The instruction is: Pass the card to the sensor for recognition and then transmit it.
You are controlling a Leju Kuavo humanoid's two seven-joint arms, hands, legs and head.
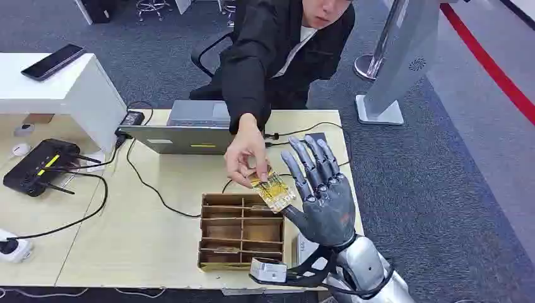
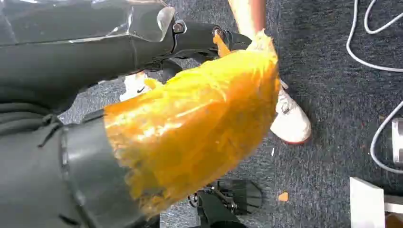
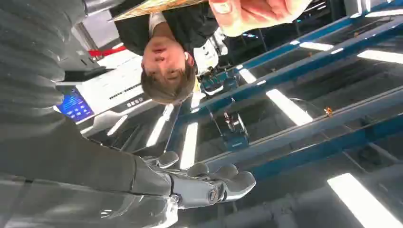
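Observation:
A yellow patterned card (image 1: 274, 189) hangs above the far right corner of a divided cardboard box (image 1: 214, 232). A person's hand (image 1: 245, 154) pinches it from above. My right hand (image 1: 322, 189) is raised just right of the card, fingers spread and pointing up, its thumb side against the card's edge; no finger closes on it. In the right wrist view the card (image 3: 152, 6) and the person's fingertips (image 3: 252, 10) lie well apart from my stretched fingers (image 3: 214, 185). My left hand (image 2: 190, 128) is wrapped in yellow tape and hangs over the floor; its fingers are partly hidden.
A small grey box (image 1: 268, 270) is mounted on my right wrist. A laptop (image 1: 189, 129) stands at the back and a black router (image 1: 38, 165) with cables at the left. The person leans over the far side of the table.

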